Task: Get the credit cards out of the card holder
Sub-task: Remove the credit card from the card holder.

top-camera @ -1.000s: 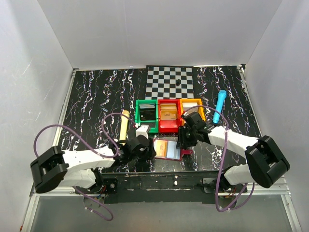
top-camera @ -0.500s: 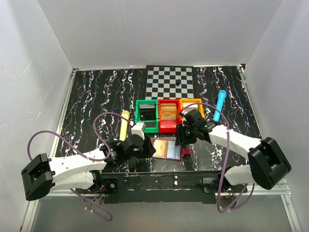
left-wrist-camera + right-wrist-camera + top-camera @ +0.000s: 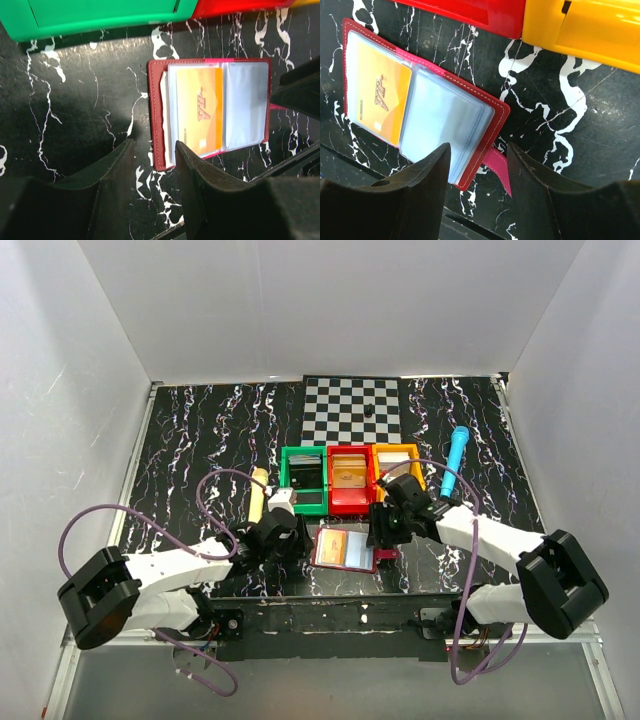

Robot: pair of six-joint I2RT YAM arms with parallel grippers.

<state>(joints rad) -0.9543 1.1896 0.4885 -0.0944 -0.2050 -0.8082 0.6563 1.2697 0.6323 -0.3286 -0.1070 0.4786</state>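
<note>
Top external view: drew left hand (image 3: 297,544) back leftward from dark red bifold card holder (image 3: 345,548), left open on black marbled surface (image 3: 200,440) as before. Kept left hand narrowly parted, empty; spread right hand (image 3: 378,532) wider over clasp edge.

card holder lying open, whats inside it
An orange card sits under clear plastic in the card holder; the other sleeves look empty. Anything tucked behind that card is covered.
</note>
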